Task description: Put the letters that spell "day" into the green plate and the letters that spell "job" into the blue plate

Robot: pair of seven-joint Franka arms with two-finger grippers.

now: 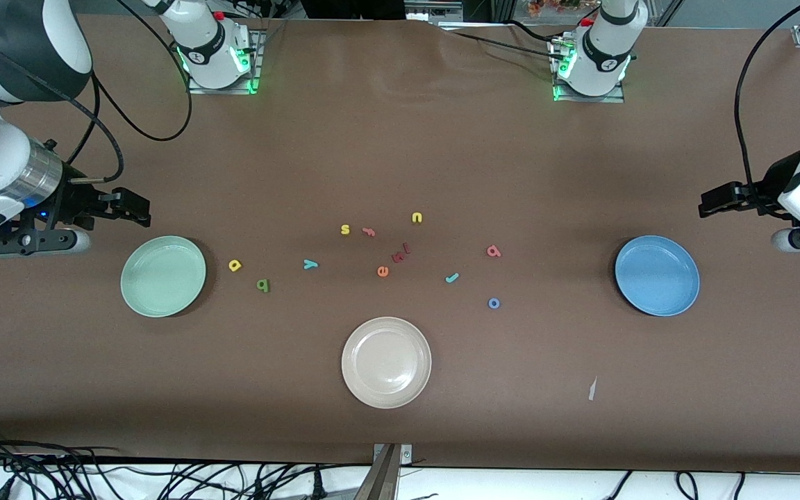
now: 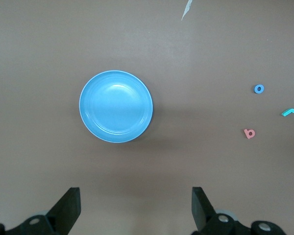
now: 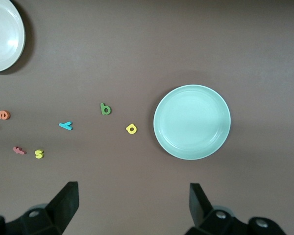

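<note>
Brown tabletop (image 1: 400,139), two arms at its ends, nothing moved yet. Landmark: beige plate (image 1: 386,362), nearest the front cam at mid-table.

"day" set lies farther from the cam than the beige plate, toward the right arm's end: yellow round-bowled letter (image 1: 235,264), dark green letter (image 1: 262,285) just beside it, teal y (image 1: 310,264) closer to centre. Green plate (image 1: 163,276) sits past them at that end, empty.

"job" set lies toward the left arm's end from the beige plate: teal j (image 1: 451,278), blue o (image 1: 494,303), salmon letter (image 1: 494,251). Blue plate (image 1: 657,275) at that end, empty.

Distractors above the beige plate in front view: yellow s (image 1: 345,229), yellow u (image 1: 417,217), orange e (image 1: 382,271), dark red pieces (image 1: 401,253).

Right gripper (image 1: 137,208) hangs near the green plate, jaws wide, holding nothing. Left gripper (image 1: 712,201) hangs near the blue plate, jaws wide, empty.

Step, as judged: start, no pick begun. Next move prob. calls for each gripper to descend over its closest letter, e.g. yellow one and salmon one, w/ fine alignment since pieces are tiny and flat.
</note>
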